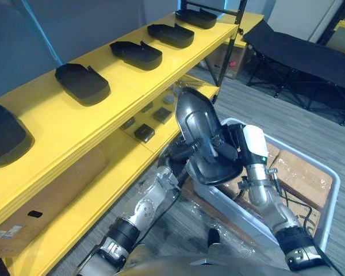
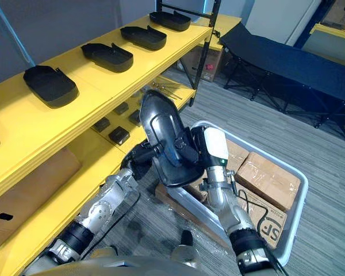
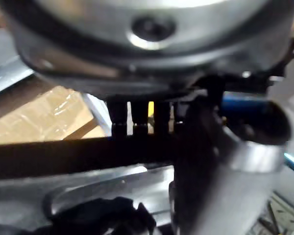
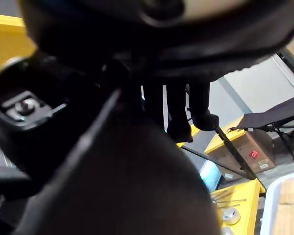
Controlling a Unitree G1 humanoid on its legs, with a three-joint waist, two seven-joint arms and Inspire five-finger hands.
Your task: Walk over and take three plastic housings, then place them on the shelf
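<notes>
Yellow shelf runs from 8 o'clock to 1 o'clock across the head views. Five black shelved housings lie along its top tier in a row, hollow side up and apart from one another. The lower tier carries small dark parts. A grey bin with cardboard boxes sits on the striped floor at 4 o'clock, and a black cot stands at 2 o'clock. At centre, the held housing stands on end in the air between the two hands, well off the shelf, with its glossy hollow face turned to the camera. The right hand is clenched on the rim at the 3 o'clock side, fingers hooked over the edge. The left hand is closing on the low rim at 8 o'clock, its fingers reaching onto the dark edge. The two-sided grip would likely steady a broad, slick shell that one hand would let swing. Judged stage: carrying, placement not yet done. The shell would need tipping flat, hollow up, to match the row. Bare board near 9 o'clock looks a likely spot.
</notes>
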